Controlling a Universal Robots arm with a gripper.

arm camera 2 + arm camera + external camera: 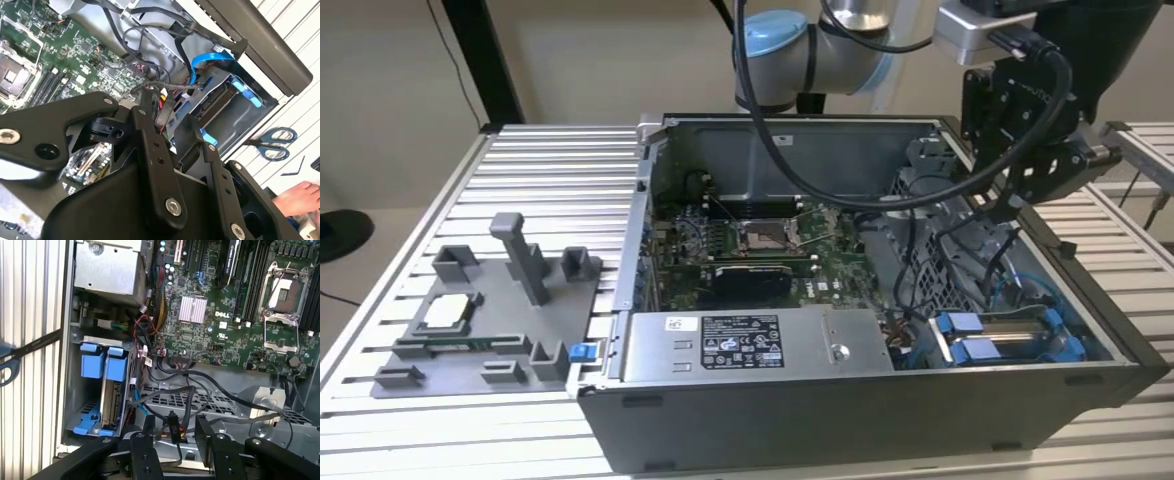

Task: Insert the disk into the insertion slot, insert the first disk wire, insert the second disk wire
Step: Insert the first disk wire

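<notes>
Nearest me, in the near corner of the case (854,420), the disk (1003,338) already sits in the insertion slot (75,390), its blue carrier tabs up. Above it the gripper (176,426) hangs over the cable tangle, fingers apart, with a black wire plug (163,112) between them. The plug looks ungripped, though it may be touching one finger. Beyond lies the motherboard (761,240). My worry is that closing off-centre would knock the plug aside or pinch a neighbouring wire. The loose blue cable (212,56) could also snag.
</notes>
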